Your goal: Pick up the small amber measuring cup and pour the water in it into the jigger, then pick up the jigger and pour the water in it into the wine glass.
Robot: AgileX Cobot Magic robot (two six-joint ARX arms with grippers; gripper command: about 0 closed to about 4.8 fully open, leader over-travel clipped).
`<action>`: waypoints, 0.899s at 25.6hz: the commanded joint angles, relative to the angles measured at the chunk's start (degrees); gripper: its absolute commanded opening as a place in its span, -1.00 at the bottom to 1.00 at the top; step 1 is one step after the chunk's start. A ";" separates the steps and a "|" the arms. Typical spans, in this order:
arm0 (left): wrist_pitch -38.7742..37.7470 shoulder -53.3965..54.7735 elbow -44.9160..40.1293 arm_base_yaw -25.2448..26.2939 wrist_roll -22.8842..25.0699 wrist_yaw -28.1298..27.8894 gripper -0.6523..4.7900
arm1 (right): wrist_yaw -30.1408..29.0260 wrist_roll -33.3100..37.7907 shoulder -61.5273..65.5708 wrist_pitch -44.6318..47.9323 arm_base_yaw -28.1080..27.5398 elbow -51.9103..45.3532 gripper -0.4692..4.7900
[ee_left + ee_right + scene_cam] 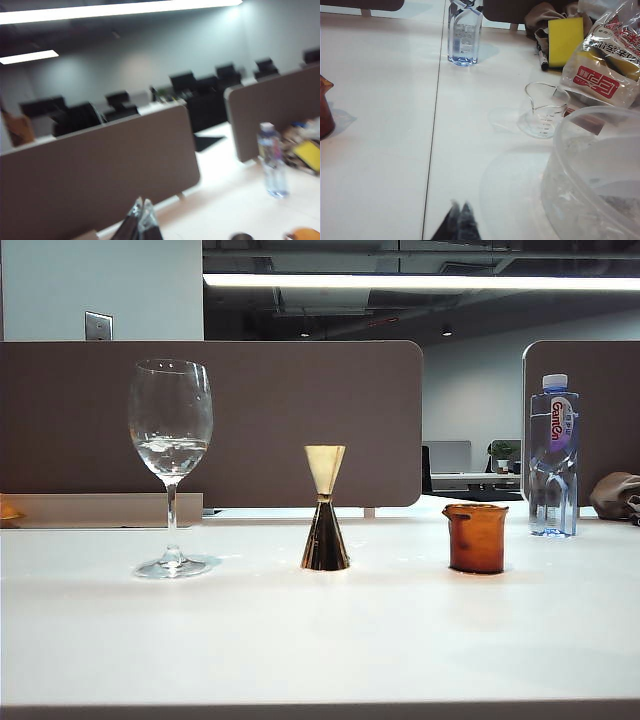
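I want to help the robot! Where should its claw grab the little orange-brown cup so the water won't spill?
Best guess: grip the small amber measuring cup around its straight side wall, below the flared rim, coming in level from the side. It stands upright with an open top, so a side hold keeps it steady. The right claw, shut now, is on the cup's side of the table; the left claw also looks shut.

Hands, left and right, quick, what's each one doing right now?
Left hand: closed, holding nothing, raised above the table.
Right hand: closed, holding nothing, over the table's right side.
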 commanded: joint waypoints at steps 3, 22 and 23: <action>6.12 -5.33 -8.02 2.71 -1.95 -0.11 -0.77 | -0.13 -0.09 0.00 0.11 0.04 -0.42 -0.82; 6.12 -12.74 -27.85 10.08 -13.53 -4.15 -0.77 | -0.15 -0.09 0.00 0.11 0.04 -0.42 -0.82; 6.10 -12.74 -28.55 10.93 -13.57 -4.22 -0.77 | -0.13 -0.09 0.00 0.11 0.04 -0.42 -0.82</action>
